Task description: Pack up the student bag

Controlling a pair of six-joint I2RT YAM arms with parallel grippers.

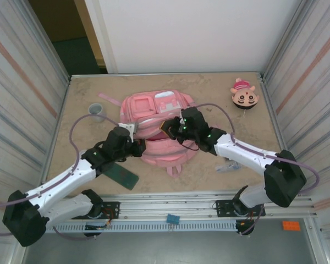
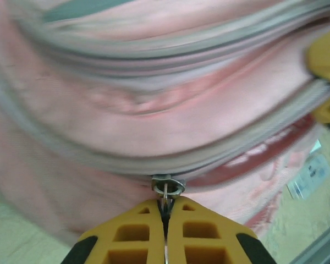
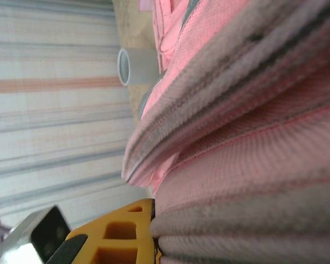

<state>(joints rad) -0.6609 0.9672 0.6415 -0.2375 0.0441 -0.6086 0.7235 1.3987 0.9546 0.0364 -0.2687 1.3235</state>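
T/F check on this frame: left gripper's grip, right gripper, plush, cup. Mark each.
1. The left gripper is shut on the zipper pull of the student bag. True.
2. The plush lies inside the bag. False: it sits on the table at the far right, apart from the bag.
3. The right gripper hangs clear of the bag. False: it clamps bag fabric.
4. A grey cup stands left of the bag. True.

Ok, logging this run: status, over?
Left pincer shut on zip pull. Right pincer on bag, grip unclear. Bag flat on table. Green pad beside it, unpacked.
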